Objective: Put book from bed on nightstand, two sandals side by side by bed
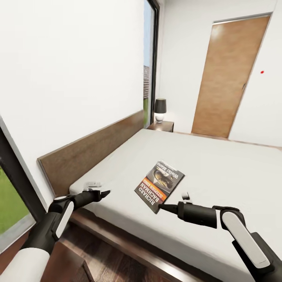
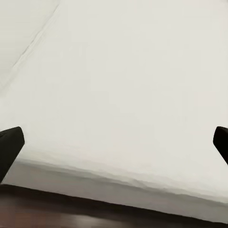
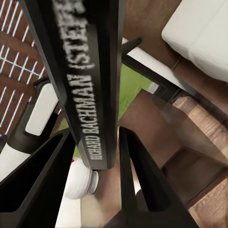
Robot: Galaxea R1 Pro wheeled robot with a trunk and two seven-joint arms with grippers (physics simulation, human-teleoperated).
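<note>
White walls close in the bedroom (image 1: 78, 58), with a brown door (image 1: 227, 74) at the far end and a tall window (image 1: 150, 58) beside the headboard (image 1: 94, 150). Below them the bed (image 1: 219, 164) spreads its plain pale mattress over a dark wooden base, and at its far corner a low dark nightstand (image 1: 161, 126) carries a small lamp (image 1: 159, 110) with a black shade.

On the head view the book (image 1: 159, 185) is out over the mattress near the bed's near edge, its cover tilted up toward the camera with the orange band and the white lettering readable. The right claw (image 1: 161, 207) meets the book's near lower corner. From the right wrist view the book's dark spine (image 3: 90, 85) runs between the two black fingers (image 3: 137, 180), which sit close on either side of it, so the claw is closed on the book.

The left claw (image 1: 102, 193) hangs over the mattress near the corner by the headboard, well apart from the book. From the left wrist view its two dark fingertips (image 2: 10, 145) stand at opposite edges with bare mattress (image 2: 123, 95) between them, spread wide and holding nothing. A strip of dark wood floor (image 1: 105, 266) shows beneath the bed's edge.
</note>
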